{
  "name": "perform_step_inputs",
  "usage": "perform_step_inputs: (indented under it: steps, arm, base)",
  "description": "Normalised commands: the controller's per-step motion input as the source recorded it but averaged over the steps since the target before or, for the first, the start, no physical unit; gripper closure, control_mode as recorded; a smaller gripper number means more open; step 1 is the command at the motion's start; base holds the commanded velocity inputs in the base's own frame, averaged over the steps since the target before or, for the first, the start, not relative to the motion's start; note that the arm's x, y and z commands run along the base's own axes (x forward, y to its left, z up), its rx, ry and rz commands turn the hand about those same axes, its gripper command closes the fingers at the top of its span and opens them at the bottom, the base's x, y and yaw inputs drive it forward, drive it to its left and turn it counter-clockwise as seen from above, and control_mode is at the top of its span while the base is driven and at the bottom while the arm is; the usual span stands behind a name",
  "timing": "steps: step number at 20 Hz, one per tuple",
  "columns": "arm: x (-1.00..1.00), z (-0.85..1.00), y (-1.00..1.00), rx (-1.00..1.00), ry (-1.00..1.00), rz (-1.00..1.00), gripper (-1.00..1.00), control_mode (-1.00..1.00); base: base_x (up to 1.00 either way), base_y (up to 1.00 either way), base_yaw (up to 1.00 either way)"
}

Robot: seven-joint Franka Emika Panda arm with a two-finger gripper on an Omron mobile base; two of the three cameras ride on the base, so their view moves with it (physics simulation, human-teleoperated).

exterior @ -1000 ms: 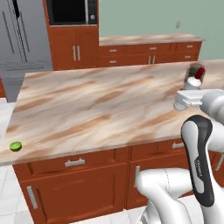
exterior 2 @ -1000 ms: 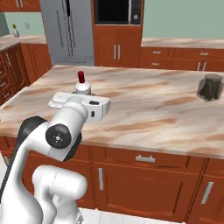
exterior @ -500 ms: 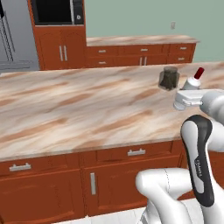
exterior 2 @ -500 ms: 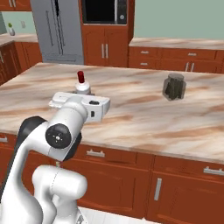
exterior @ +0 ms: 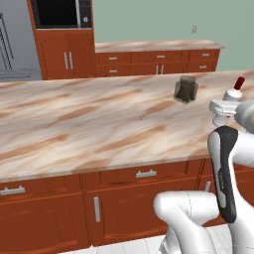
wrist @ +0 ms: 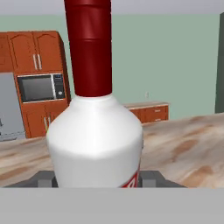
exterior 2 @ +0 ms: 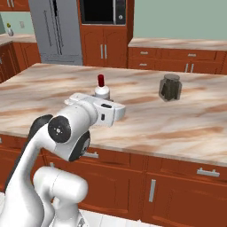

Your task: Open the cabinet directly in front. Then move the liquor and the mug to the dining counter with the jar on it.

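Observation:
My gripper (exterior 2: 102, 95) is shut on the liquor (exterior 2: 101, 88), a white bottle with a red cap and neck, held upright. The liquor (wrist: 94, 131) takes up most of the hand view, between the two dark fingertips (wrist: 43, 178). From the left base view the liquor (exterior: 237, 85) and gripper (exterior: 228, 99) sit at the right edge, over the dining counter (exterior: 74, 124). The jar (exterior: 186, 89), glass with dark contents, stands on that marble top. The jar (exterior 2: 170, 87) is beyond the bottle on the dining counter (exterior 2: 186, 124). The mug and the cabinet are out of view.
Behind the counter stand a grey fridge (exterior 2: 55, 26), a built-in microwave (exterior 2: 102, 11) over tall wooden doors, and a narrower wall-side counter (exterior: 158, 47) with drawers. Drawers and doors line the near front (exterior: 144, 174) of the dining counter.
The base has driven sideways, so the whole scene slid left in both base views and the jar came nearer the middle. The bottle stays in my gripper.

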Motion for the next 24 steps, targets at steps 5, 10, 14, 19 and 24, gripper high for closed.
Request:
perform_step_inputs:
  steps: [5, 10, 14, 19, 24]
  arm:
    - [0.06, 0.01, 0.0, 0.0, 0.0, -0.06, 1.0, -1.0]
    - [0.64, 0.0, 0.0, 0.0, 0.1, -0.03, 1.0, -1.0]
    - [0.86, 0.0, 0.0, 0.0, 0.16, -0.07, 1.0, -1.0]
    - [0.64, -0.18, -0.01, -0.01, 0.12, -0.02, 1.0, -1.0]
    - [0.4, -0.5, -0.01, -0.04, 0.11, 0.0, 1.0, -1.0]
  base:
    - [0.0, 0.0, 0.0]
    - [0.0, 0.0, 0.0]
    - [0.0, 0.0, 0.0]
    - [0.0, 0.0, 0.0]
    - [0.0, 0.0, 0.0]
